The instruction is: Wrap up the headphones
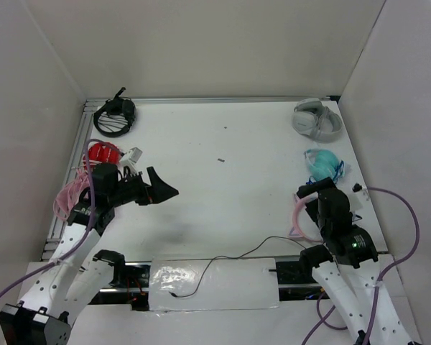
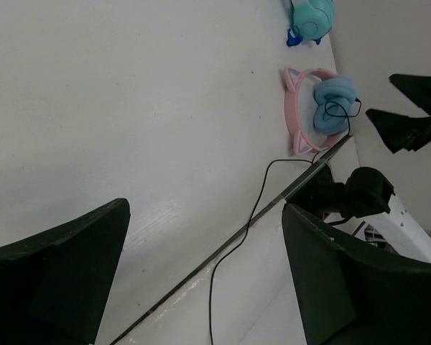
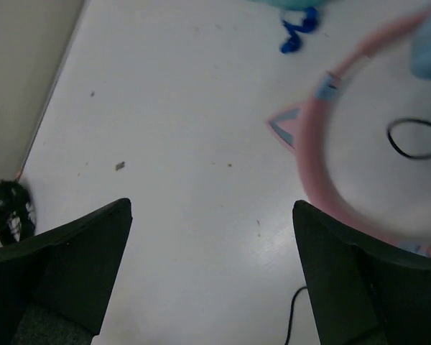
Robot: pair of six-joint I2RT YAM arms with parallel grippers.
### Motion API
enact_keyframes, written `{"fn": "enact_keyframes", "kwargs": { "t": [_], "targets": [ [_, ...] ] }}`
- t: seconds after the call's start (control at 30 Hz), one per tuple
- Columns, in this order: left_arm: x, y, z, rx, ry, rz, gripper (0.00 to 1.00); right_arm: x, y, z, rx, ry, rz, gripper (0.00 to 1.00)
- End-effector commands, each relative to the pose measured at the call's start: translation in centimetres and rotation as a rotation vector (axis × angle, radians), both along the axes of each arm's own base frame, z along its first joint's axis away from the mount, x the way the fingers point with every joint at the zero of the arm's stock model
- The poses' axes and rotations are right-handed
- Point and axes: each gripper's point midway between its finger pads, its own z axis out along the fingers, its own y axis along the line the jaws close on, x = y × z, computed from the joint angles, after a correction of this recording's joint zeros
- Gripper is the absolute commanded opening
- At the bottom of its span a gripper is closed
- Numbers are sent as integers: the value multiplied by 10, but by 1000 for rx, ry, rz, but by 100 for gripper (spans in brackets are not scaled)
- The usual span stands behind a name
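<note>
The headphones [image 1: 299,215] lie at the near right of the table: a pink cat-eared headband shows, and my right arm covers the ear cups. In the left wrist view the headphones [image 2: 320,108] show light blue cups. Their thin black cable [image 1: 237,255] trails left over the front plate and also shows in the left wrist view [image 2: 251,215]. My right gripper [image 1: 316,192] is open and empty well above the headband [image 3: 330,165], which passes by its right finger. My left gripper [image 1: 161,190] is open and empty, raised over the left middle, far from the headphones.
All-turquoise headphones [image 1: 322,164] sit just beyond the pink-and-blue pair. Grey-white headphones [image 1: 316,118] are at the far right corner and black headphones [image 1: 115,116] at the far left. A red item [image 1: 103,152] and pink headphones [image 1: 68,198] lie at the left edge. A clear sheet [image 1: 215,284] covers the front plate.
</note>
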Motion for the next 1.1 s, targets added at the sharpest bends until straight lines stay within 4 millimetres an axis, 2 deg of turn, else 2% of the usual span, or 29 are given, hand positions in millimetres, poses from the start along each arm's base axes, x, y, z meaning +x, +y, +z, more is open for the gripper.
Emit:
{"fn": "enact_keyframes", "kwargs": {
  "t": [0.0, 0.07, 0.1, 0.13, 0.17, 0.2, 0.27, 0.47, 0.63, 0.8, 1.07],
  "targets": [
    [2, -6, 4, -9, -46, -49, 99, -41, -24, -49, 110, 151, -245, 100],
    [2, -7, 0, -8, -34, -50, 99, -42, -14, -50, 164, 153, -212, 100],
    [2, -8, 0, -13, -30, -56, 99, -48, -14, -56, 205, 180, -252, 100],
    [2, -8, 0, -14, -39, -60, 99, -45, -8, -58, 238, 175, -242, 100],
    [2, -8, -3, -14, -35, -63, 99, -43, -6, -65, 228, 191, -230, 100],
    [2, -8, -4, -13, -33, -64, 99, -49, -7, -83, 224, 262, -254, 100],
    [4, -7, -7, -12, -31, -52, 99, -55, -4, -102, 222, 345, -268, 100],
    [6, -6, -13, 9, -20, -47, 99, -60, 9, -129, 199, 516, -231, 100],
    [8, -3, -13, 22, -34, -33, 99, -65, 14, -142, 276, 543, -286, 99],
    [6, -8, -10, 2, -57, -71, 99, -70, 28, -139, 341, 554, -226, 100],
    [14, -5, -17, 25, -48, -48, 99, -65, 13, -151, 383, 526, -433, 99]
  ]
}}
